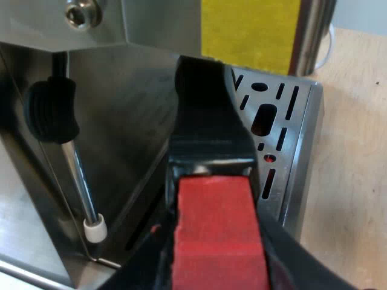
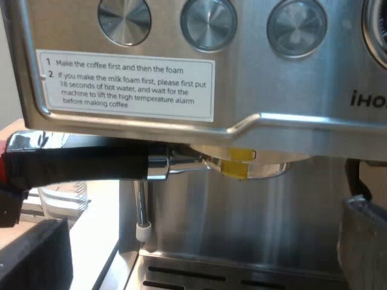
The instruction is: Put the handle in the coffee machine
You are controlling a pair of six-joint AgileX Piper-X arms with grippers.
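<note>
Holder is at the machine's front, its metal cup end up against the round fitting under the front panel. What is inside the cup is hidden. Two yellow tabs show at that joint. The handle is dark and glossy, joins the cup through a chrome collar and ends in a red block. Its long axis lies level, parallel to the panel's lower edge, with the metal end in at the fitting and the red end pointing out past the machine's side. From the left wrist it runs straight away over the slotted drip tray. Left gripper is clamped on the red end, with a black finger tight on each flank. Right gripper is spread wide and holds nothing, fingers far apart, facing the machine's front below the holder. The steam wand, with a black grip and white tip, hangs beside the holder. On the panel above, a printed label sits below a row of round dials.
</note>
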